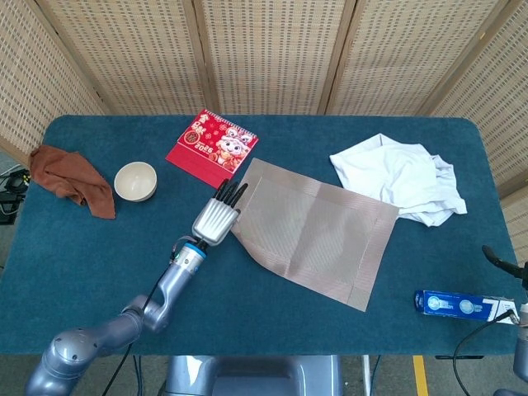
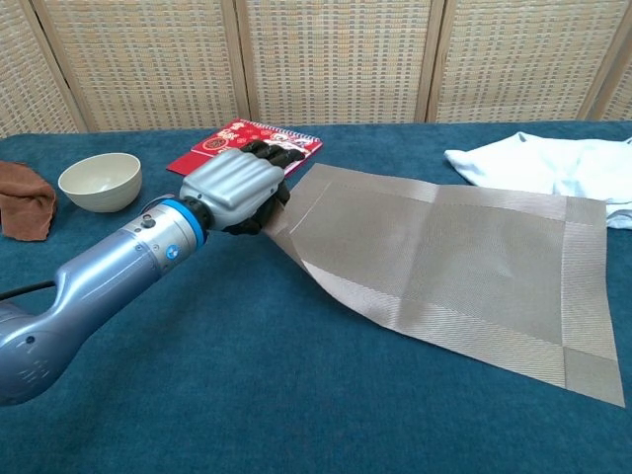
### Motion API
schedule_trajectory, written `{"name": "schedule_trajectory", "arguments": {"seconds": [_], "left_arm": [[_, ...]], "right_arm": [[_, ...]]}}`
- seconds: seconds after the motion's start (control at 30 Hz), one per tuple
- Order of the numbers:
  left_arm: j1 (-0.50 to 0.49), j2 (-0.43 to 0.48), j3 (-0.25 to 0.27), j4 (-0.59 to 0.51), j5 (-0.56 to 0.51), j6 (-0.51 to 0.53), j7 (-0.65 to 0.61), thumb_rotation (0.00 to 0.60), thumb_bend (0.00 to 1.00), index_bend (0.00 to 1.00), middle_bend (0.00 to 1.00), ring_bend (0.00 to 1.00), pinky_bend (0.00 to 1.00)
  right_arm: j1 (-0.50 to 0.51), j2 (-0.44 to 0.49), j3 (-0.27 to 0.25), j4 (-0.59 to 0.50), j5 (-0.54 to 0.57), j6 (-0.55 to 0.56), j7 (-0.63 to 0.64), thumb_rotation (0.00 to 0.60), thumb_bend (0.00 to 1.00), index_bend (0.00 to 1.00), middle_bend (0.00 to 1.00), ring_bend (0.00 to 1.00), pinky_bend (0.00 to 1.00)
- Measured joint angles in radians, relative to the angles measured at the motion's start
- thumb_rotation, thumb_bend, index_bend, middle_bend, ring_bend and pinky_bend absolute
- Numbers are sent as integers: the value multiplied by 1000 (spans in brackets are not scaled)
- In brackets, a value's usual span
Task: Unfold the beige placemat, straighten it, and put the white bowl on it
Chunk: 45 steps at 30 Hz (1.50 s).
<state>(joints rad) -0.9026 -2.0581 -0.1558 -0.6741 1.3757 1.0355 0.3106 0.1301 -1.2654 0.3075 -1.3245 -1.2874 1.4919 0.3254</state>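
Observation:
The beige placemat lies unfolded on the blue table, skewed, its near left edge lifted off the cloth. My left hand grips that left edge, fingers curled over it. The white bowl stands upright and empty to the left, well apart from the mat. Of my right arm only the dark fingers and part of the wrist and forearm show at the right edge in the head view.
A red calendar lies just behind my left hand. A brown cloth sits at the far left, a white garment at back right, a blue box near the front right.

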Motion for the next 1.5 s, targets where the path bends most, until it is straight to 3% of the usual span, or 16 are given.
{"name": "schedule_trajectory", "arguments": {"seconds": [0.3,0.47,0.67,0.97,1.5], "left_arm": [[111,167,40,-365,-38,27,169,600,585,763,0,0,0],[170,268,54,-599,-117,31,305,600,589,763,0,0,0],[232,385,83,-806,-179,54,401,600,590,763,0,0,0],[280,451,139,-903,-171,77,405,600,590,763,0,0,0],[313,469,170,-1044,-255,79,462,600,598,766,0,0,0]], "right_arm": [[-1,0,-9,-17,-17,14,-17,600,296,102,0,0,0],[-3,1,-14,-28,-30,26,-25,600,295,102,0,0,0],[-4,3,-18,-37,-38,32,-26,600,295,102,0,0,0],[-7,5,-23,-48,-50,44,-30,600,296,106,0,0,0],[-10,6,-31,-58,-63,56,-39,600,295,110,0,0,0]]}}
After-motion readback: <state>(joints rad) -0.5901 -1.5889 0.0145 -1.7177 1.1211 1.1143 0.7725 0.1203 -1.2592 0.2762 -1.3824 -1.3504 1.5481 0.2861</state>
